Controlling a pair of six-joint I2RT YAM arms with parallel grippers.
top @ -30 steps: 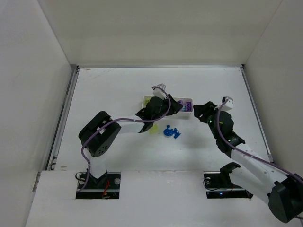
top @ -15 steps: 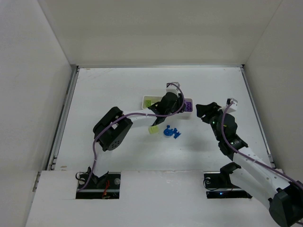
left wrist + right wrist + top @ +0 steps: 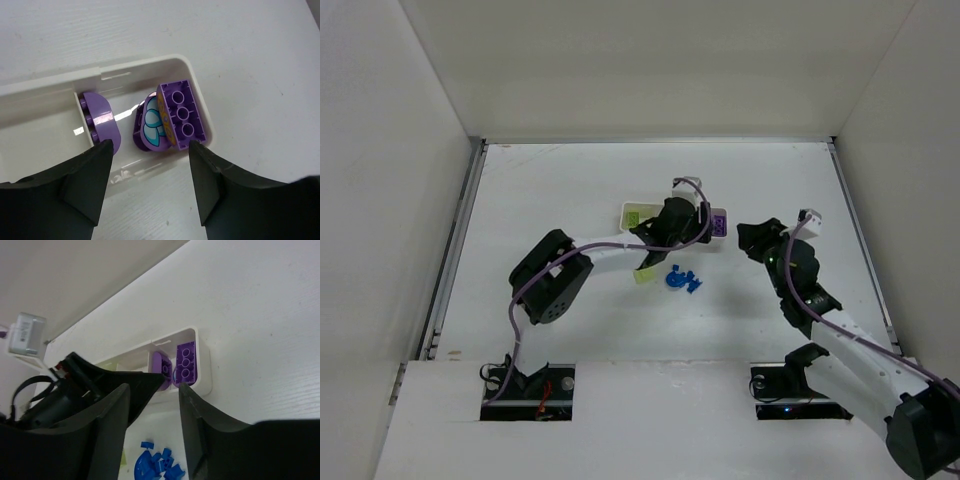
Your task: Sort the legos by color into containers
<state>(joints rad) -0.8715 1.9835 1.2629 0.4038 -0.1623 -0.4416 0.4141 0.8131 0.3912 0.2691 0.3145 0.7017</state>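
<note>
The white tray [image 3: 629,207] lies mid-table. Its left compartment holds a lime-green brick [image 3: 634,216]. Its right end compartment [image 3: 197,95] holds purple bricks: a studded one [image 3: 182,115], a rounded one [image 3: 102,116] and a round piece with a light-blue pattern [image 3: 150,127]. My left gripper [image 3: 676,222] hovers over the tray's right part, open and empty [image 3: 150,152]. A pile of blue bricks [image 3: 682,279] and one lime-green brick [image 3: 644,273] lie on the table in front of the tray. My right gripper [image 3: 753,240] is open and empty [image 3: 154,390], just right of the tray.
The left arm [image 3: 75,385] crosses in front of the tray in the right wrist view, where the purple bricks [image 3: 185,362] and blue pile [image 3: 157,466] also show. White walls enclose the table on three sides.
My left gripper has turned and come down a little over the tray's right part. My right gripper has shifted slightly right. The loose bricks have not moved.
</note>
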